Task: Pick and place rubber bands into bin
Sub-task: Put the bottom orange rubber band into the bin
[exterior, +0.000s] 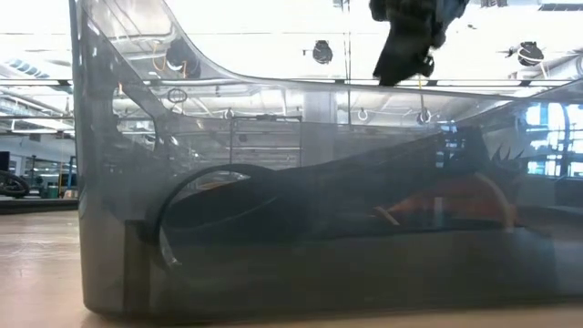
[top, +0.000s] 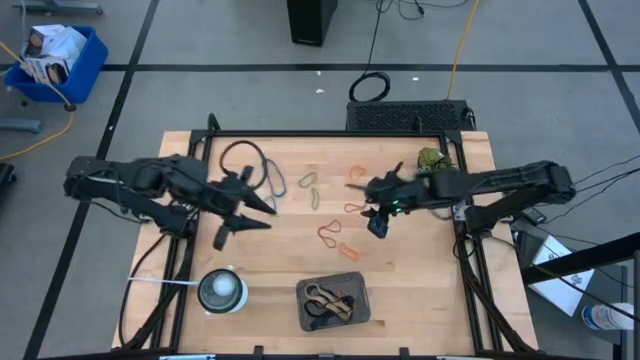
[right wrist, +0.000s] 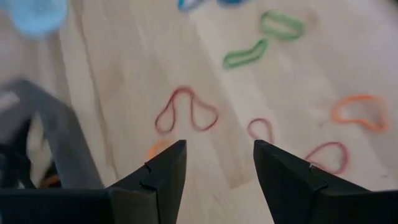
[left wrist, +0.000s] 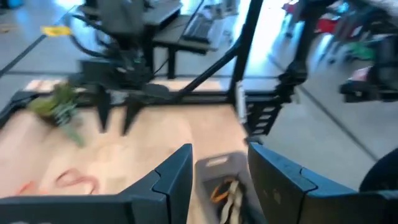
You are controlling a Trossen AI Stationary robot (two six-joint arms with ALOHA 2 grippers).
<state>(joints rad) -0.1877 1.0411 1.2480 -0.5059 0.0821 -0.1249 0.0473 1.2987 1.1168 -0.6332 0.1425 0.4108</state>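
Wooden tabletop [top: 420, 290] carries loose rubber bands [top: 330, 234] just beside the right gripper [top: 377, 222], whose fingers gape empty above a red loop [right wrist: 185, 111]. Nearer the front edge sits the bin [top: 333, 304], holding several bands. Left gripper [top: 247, 212] hovers empty, fingers apart.

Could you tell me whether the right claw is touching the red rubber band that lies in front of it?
Apart. In the right wrist view, the right claw stands open and empty, with bare wood between its fingertips and the thin red rubber band loop.
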